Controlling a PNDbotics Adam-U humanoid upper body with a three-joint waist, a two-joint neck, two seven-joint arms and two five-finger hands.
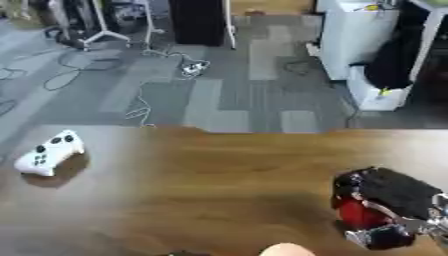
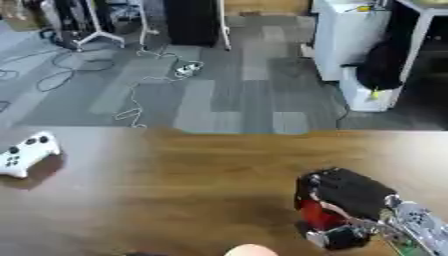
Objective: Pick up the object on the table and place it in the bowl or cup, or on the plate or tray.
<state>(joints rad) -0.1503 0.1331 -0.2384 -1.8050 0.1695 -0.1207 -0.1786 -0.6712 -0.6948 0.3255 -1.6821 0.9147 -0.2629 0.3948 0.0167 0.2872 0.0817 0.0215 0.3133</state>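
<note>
A white game controller lies on the wooden table at the far left. At the lower right my right hand has its fingers curled round a red object; the object's shape is mostly hidden by the hand. A pale rounded rim peeks in at the bottom edge, just left of the hand. My left hand just peeks in at the bottom edge, left of the pale rim.
Beyond the table's far edge lies grey carpet with cables and a power strip. A white cabinet and a white bin stand at the far right, and stand legs at the far left.
</note>
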